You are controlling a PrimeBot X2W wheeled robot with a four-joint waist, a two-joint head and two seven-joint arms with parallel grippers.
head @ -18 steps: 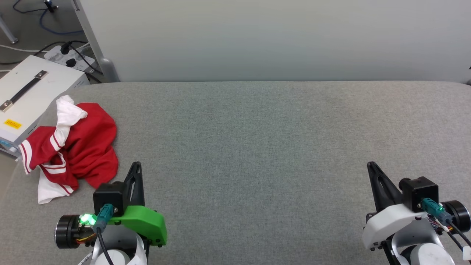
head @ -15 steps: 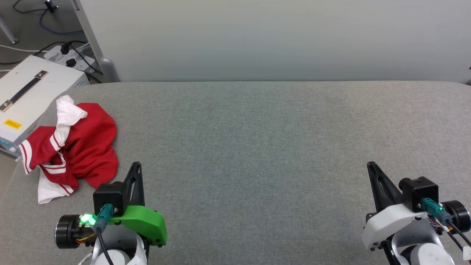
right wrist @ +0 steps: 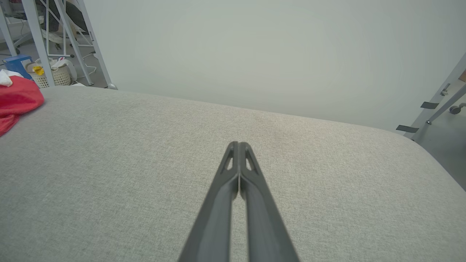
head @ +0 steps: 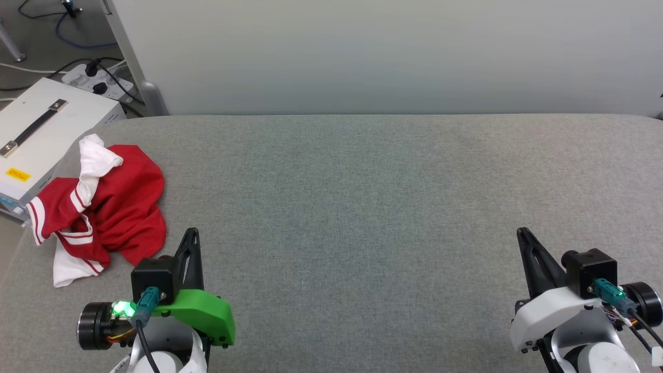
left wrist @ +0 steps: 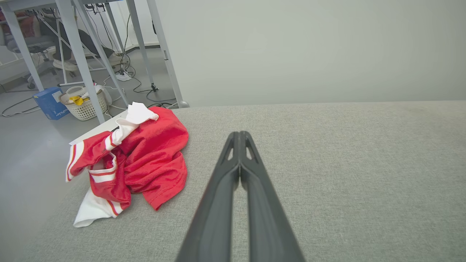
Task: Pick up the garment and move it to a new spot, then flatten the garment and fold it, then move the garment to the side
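Observation:
The garment lies crumpled at the left edge of the grey table, red with white sleeves and striped trim; part of it hangs over the edge. It also appears in the left wrist view as the garment and at the far left of the right wrist view as the garment. My left gripper is shut and empty, just to the right of the garment's near hem, apart from it. Its tips meet in the left wrist view. My right gripper is shut and empty near the table's right front.
A white box with a black handle stands beside the table's left edge, by the garment. Cables and a power strip lie on the floor behind it. A pale wall panel runs along the table's far edge. Table legs and a basket stand beyond.

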